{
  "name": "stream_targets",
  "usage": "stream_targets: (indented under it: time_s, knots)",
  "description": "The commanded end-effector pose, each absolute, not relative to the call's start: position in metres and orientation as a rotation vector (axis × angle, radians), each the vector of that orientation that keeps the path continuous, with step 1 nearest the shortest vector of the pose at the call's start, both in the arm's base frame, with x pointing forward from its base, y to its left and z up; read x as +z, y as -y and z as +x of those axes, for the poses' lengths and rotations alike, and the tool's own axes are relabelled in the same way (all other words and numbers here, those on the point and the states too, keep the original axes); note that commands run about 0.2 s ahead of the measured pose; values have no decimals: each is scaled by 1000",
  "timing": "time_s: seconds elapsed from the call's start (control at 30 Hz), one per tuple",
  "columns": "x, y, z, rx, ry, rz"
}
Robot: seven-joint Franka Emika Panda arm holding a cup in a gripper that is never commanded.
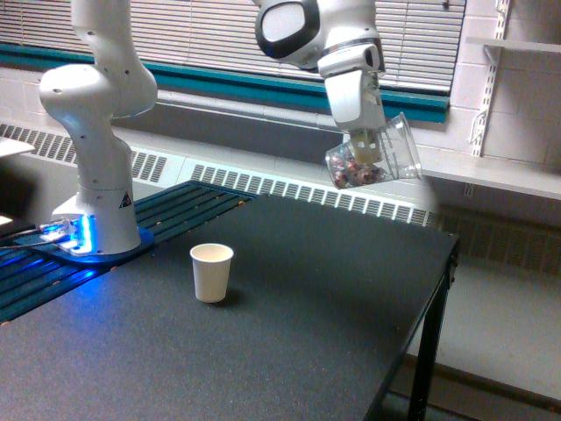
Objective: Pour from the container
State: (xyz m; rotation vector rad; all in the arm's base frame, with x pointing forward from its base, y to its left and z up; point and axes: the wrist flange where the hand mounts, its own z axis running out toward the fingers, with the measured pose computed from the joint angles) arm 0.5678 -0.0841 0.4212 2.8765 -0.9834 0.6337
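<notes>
The container point(379, 154) is a clear plastic cup held high above the far side of the black table point(289, 333). It is tilted, its wide rim pointing to the exterior view's right and its base lower left. Brownish-pink pieces point(355, 173) lie in that lower end. My gripper point(366, 143) is shut on the cup's side. A small white paper cup point(211, 272) stands upright on the table, well below and to the left of the container.
The arm's white base point(96, 202) stands on a blue-lit mount at the exterior view's left. The table's right edge point(429, 307) drops off to the floor. A radiator grille and window blinds run behind.
</notes>
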Motion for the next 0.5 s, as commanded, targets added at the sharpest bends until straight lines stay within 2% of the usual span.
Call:
stream_targets:
  time_s: [0.03, 0.5]
  knots:
    - [421, 82, 551, 649, 884, 2888]
    - [394, 57, 492, 604, 849, 2899]
